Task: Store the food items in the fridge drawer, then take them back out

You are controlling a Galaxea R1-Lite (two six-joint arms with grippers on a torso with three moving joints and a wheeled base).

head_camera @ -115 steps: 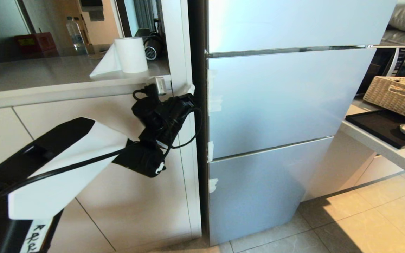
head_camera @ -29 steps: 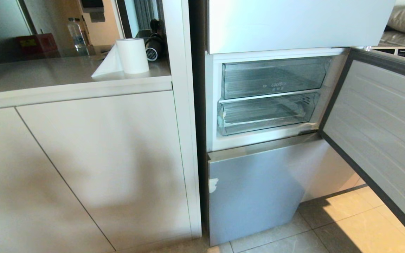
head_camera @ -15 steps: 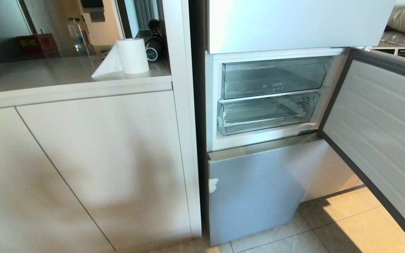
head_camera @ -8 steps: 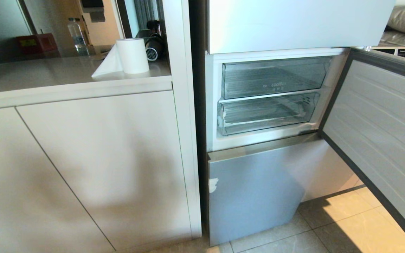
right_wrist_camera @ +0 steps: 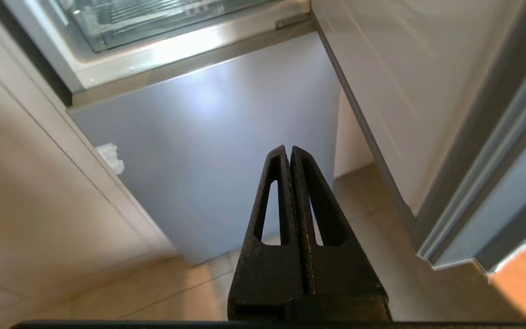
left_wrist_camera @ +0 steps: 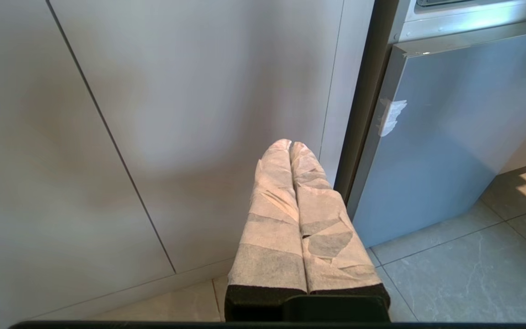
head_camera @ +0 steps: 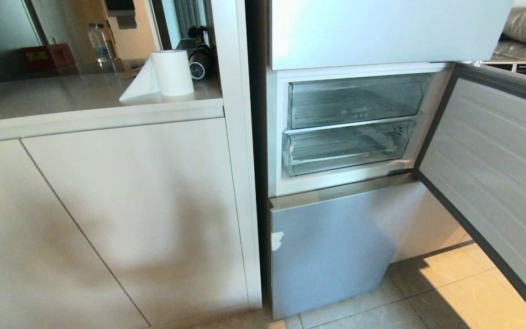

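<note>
On the far left you see a pale grey bench (head_camera: 62, 98) with a white roll of paper towel (head_camera: 172, 72) standing on it. A clear plastic water bottle (head_camera: 99, 43) stands farther back. Under the bench are plain cream cupboard doors (head_camera: 121, 214).

Your left gripper (left_wrist_camera: 290, 145) hangs low in front of those cupboard doors. Its fingers (left_wrist_camera: 274, 201) are wrapped in white paper tape and pressed tight together, with nothing between them. Just off to the side of the fingertips is the edge of the tall silver fridge (head_camera: 381, 32).

The fridge's middle silver door (head_camera: 496, 169) is swung wide open to the right. Inside sit two see-through bins. The top clear bin with faint letters on its front (head_camera: 356, 100) is pushed in. Right under it is the wide, flat clear plastic fridge drawer with a ribbed floor (head_camera: 345, 146), also pushed in. You cannot see any red fruit in it.

Your right gripper (right_wrist_camera: 289, 150) has black fingers (right_wrist_camera: 270, 210) with long slots in them. They are squeezed shut and hold nothing. The fingertips point at the shut silver bottom door (right_wrist_camera: 208, 146). The fridge drawer is up above and beyond the fingertips, well apart from them. The open door stands to one side of the fingers, and the beige tile floor (head_camera: 464, 288) lies below.
</note>
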